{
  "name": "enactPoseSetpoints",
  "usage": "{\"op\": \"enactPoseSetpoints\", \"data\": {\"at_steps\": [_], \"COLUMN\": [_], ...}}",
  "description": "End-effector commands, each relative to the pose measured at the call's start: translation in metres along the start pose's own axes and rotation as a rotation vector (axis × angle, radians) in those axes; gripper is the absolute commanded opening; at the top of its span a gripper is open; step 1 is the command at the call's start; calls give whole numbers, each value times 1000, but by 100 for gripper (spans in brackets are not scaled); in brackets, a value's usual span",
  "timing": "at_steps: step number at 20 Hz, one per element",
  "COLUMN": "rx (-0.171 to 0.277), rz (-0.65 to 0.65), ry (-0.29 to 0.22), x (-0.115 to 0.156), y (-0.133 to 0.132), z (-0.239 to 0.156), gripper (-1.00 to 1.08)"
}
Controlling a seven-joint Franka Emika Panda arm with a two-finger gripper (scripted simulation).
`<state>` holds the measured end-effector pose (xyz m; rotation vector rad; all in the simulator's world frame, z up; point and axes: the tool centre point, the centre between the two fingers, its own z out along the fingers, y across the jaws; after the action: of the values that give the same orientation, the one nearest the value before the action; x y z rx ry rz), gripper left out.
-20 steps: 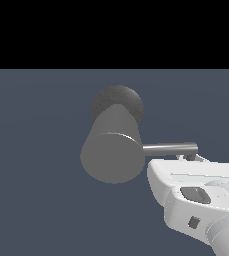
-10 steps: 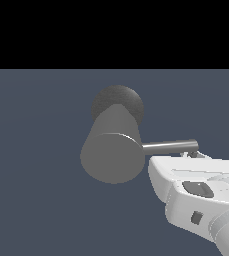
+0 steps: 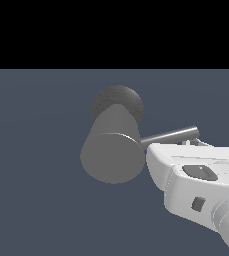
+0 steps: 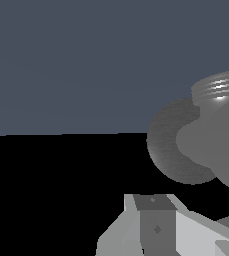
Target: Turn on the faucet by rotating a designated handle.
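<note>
The white gripper [image 3: 188, 145] sits just under the handle [image 3: 170, 135], apparently touching the rod near its free end; whether its fingers are spread or closed cannot be told. The handle juts from the faucet [image 3: 113, 150] toward the exterior view's right, tilted slightly upward. To turn it well, the push should likely stay near the handle's tip, following its arc around the faucet without slipping off.

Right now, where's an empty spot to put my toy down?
On the exterior view's left of the faucet, the floor lies bare. On its right it's crowded: the handle juts out just above the pincer.
</note>
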<state>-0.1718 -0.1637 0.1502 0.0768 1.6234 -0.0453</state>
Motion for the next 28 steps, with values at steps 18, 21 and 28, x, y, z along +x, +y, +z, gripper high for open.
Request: {"op": "enactPoseSetpoints", "data": {"at_steps": [18,21,28], "rx": [-8,-10,-14], "rz": [0,-1,-2], "ry": [-21,-26,-39], "x": [-49,-58,-78], "y": [27,33,47], "z": [-1,-1,-2], "gripper": [-100,-100,-100]}}
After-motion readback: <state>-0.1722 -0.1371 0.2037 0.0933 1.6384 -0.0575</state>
